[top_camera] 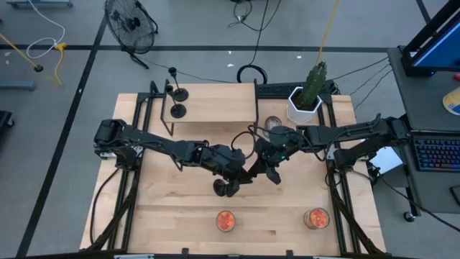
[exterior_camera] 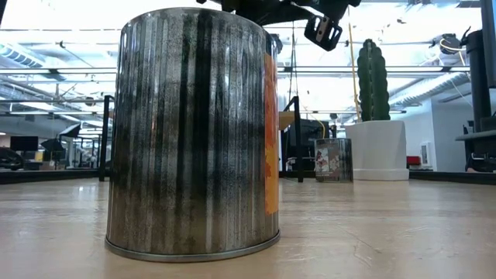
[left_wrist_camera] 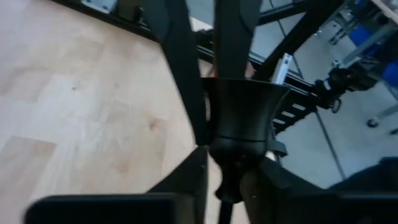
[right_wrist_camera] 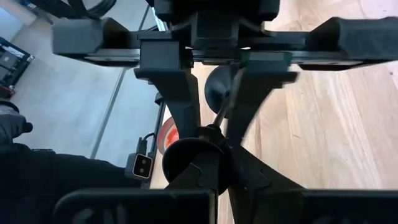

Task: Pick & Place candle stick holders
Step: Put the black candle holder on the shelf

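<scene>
One black candle stick holder [top_camera: 224,188] is held above the table's middle, tilted, with its disc base toward the near left. My left gripper [top_camera: 241,178] and my right gripper [top_camera: 257,171] meet tip to tip at its upper end, and both are shut on it. The holder's cup [left_wrist_camera: 245,106] shows in the left wrist view. Its stem [right_wrist_camera: 224,109] and base [right_wrist_camera: 214,87] show in the right wrist view. Two more black holders [top_camera: 180,93] [top_camera: 177,110] stand on their disc bases on the raised wooden shelf [top_camera: 215,101] at the far left. My left gripper pinches the holder's thin neck just below the cup [left_wrist_camera: 229,177] between its two fingers, which lie across the stem. The holder is clear of the table and tilted, with its base hanging toward the near left. My right gripper's two fingers close on the holder's cup end [right_wrist_camera: 186,155] from the table's right, opposite my left gripper. Its own fingers hide the exact place of contact. The stem runs away from it toward the base.
Two orange-filled jars [top_camera: 226,220] [top_camera: 316,218] stand near the front edge; one [exterior_camera: 194,132] fills the low view. A metal tin [top_camera: 273,124] and a white pot with a cactus [top_camera: 305,101] stand at the far right, behind my right arm.
</scene>
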Tool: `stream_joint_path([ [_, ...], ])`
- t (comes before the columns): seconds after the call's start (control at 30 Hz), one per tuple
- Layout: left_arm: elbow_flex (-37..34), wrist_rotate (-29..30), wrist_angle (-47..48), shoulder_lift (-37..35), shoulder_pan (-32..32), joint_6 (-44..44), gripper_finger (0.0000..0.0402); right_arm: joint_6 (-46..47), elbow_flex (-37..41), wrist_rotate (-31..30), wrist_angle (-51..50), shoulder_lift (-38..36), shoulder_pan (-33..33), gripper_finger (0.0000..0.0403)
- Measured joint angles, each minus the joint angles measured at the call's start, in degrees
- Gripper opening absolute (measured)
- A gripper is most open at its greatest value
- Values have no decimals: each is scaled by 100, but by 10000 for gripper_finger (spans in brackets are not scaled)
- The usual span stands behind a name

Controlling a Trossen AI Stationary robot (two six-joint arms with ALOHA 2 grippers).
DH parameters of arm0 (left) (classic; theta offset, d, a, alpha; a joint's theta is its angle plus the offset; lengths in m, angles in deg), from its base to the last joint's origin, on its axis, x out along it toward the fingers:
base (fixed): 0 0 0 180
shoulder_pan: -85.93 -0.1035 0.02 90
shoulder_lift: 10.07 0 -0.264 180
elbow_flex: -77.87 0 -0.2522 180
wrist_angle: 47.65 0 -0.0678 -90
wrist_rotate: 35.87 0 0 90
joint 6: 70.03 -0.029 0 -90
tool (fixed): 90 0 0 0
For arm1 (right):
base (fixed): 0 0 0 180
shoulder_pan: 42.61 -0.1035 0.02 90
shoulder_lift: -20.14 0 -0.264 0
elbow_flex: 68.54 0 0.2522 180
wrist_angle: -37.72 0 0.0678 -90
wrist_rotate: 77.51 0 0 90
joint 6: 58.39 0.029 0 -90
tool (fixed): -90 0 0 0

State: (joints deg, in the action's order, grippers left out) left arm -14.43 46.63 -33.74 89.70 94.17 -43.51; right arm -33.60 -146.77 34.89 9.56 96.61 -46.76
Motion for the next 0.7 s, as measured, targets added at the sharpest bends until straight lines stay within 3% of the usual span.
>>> stream_joint_path([
  [0.1,0,-160,5,0,-29,17,24,13,0,37,0,6,0,6],
  [0.47,0,-202,25,-4,-34,140,24,150,-1,7,-21,6,-4,25],
  [0.7,0,-103,122,-7,-27,145,24,119,-2,17,-42,8,-4,74],
])
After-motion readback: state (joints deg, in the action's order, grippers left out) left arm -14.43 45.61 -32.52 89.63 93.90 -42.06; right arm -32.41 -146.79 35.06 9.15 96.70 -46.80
